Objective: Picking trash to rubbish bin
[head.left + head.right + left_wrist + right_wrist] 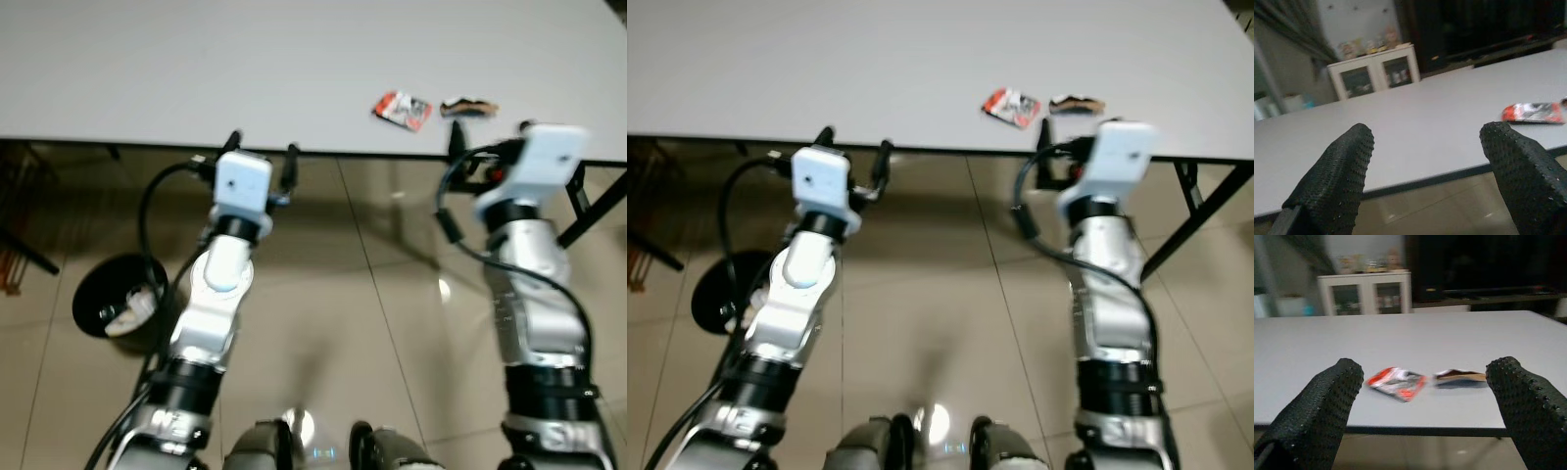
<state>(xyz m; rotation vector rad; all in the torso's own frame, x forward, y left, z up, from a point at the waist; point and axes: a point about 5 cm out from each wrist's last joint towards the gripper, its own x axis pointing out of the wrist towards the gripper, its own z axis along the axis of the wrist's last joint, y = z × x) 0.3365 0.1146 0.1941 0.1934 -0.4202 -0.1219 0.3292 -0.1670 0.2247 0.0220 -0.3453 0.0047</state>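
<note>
Two bits of trash sit ahead of you on the white table (pixel 245 69), near its front edge: a red and white wrapper (pixel 402 109) and, just beside it on the right, a small brown wrapper (pixel 468 108), the pair close but apart. Your right gripper (pixel 488 147) is raised at the table's edge, right in front of those two pieces, and through its wrist camera you see the red wrapper (pixel 1397 382) and the brown one (pixel 1459 376) framed between the spread fingers (pixel 1317 416), which hold nothing. Your left gripper (pixel 262 157) hovers at the same edge, well to the left of the trash, fingers (pixel 1334 181) wide apart and empty too; its wrist camera catches the red wrapper (pixel 1532 112) off to one side on the tabletop. Down on the tiled floor (pixel 392 294) to your left stands the black rubbish bin (pixel 118 304), with something pale already inside it, in front of the table's near edge
</note>
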